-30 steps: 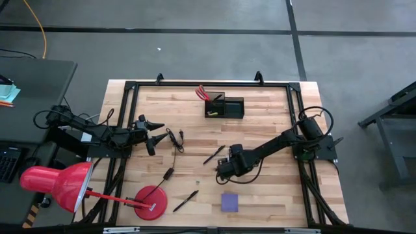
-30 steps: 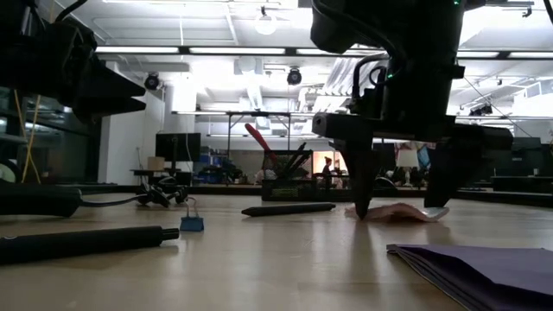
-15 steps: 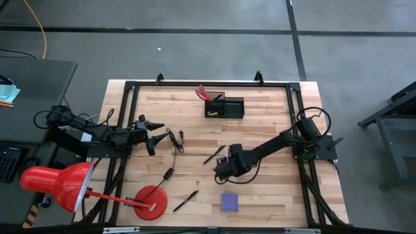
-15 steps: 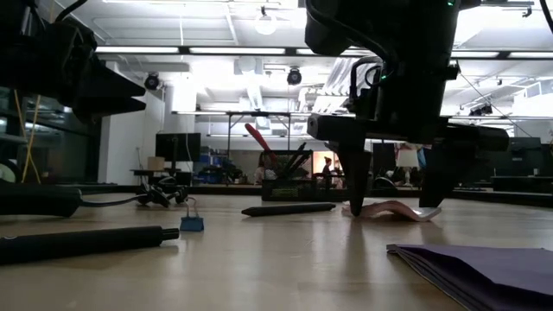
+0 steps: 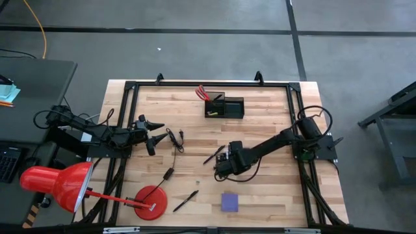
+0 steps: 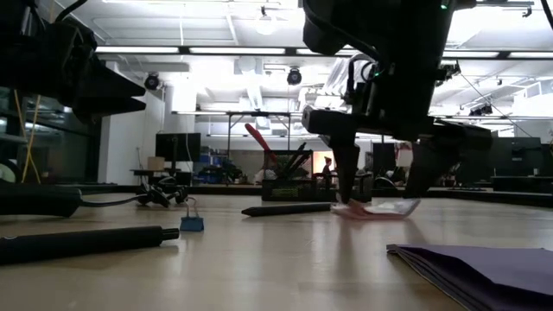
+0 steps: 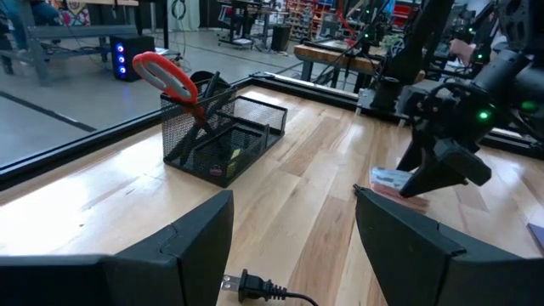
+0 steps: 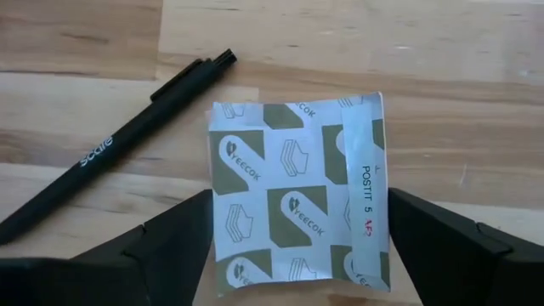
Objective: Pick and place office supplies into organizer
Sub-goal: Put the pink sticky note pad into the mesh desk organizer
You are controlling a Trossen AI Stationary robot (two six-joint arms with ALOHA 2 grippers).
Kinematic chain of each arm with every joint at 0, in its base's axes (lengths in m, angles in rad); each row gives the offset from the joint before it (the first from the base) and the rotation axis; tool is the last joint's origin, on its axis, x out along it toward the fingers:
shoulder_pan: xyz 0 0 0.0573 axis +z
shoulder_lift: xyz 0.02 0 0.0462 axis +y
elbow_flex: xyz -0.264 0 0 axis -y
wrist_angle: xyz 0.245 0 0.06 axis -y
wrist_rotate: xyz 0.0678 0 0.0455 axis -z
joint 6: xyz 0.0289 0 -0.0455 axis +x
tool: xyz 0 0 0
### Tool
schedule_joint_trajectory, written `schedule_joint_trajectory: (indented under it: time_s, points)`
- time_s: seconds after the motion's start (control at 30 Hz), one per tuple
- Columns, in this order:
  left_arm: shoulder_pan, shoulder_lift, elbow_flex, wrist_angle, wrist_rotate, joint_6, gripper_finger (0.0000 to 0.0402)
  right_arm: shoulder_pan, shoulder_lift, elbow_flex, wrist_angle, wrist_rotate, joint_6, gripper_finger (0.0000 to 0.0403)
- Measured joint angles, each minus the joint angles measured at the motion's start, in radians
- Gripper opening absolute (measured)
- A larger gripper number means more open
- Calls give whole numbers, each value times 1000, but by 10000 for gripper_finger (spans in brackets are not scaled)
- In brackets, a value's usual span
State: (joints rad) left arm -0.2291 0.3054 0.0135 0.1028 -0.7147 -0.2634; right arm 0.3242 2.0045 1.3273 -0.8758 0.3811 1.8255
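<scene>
The small white patterned packet [image 8: 293, 200] sits between the fingers of my right gripper [image 8: 297, 255], which is near the table's middle [image 5: 225, 162] and shut on it. A slim black pen [image 8: 110, 149] lies just beside the packet. A second pen [image 5: 185, 201] and the purple sticky-note pad [image 5: 229, 202] lie near the front edge. The black organizer [image 5: 225, 106] stands near the far edge. Red-handled scissors [image 5: 202, 93] stand in its cup and a tiny yellow piece [image 5: 211, 113] lies in its tray. My left gripper [image 5: 153, 132] waits open at the table's left. My right gripper pinches the packet by its two opposite side edges [image 8: 214, 242], one finger [image 8: 161, 246] on each. The fingers come from above, pointing down. The packet [image 6: 373, 208] lies about flat between them, just off the wood, and sags a little in the middle.
A thin black cable [image 5: 174, 146] with its plug lies left of centre. The round red lamp base [image 5: 149, 202] stands at the near left, with the lamp head [image 5: 58, 185] off the table. A black frame rail [image 5: 208, 83] runs around the table.
My right gripper has moved toward the far edge and risen a little, carrying the packet with it. The packet lay on the wood and now hangs just above it.
</scene>
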Motion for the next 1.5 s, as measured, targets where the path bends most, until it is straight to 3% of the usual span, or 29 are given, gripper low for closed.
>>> schedule_joint_trajectory:
  time_s: [0.47, 0.63, 1.13, 1.5]
  points:
    - [0, 0, 0, 0, 0, 0, 232, -12, -1, 0, 33, -43, -19, 241]
    - [0, 0, 0, 0, 0, 0, 232, -12, -1, 0, 29, -47, -19, 229]
    - [0, 0, 0, 0, 0, 0, 232, -17, -11, 0, -50, 83, -8, 226]
    - [0, 0, 0, 0, 0, 0, 232, -17, -43, 1, -80, 175, -1, 190]
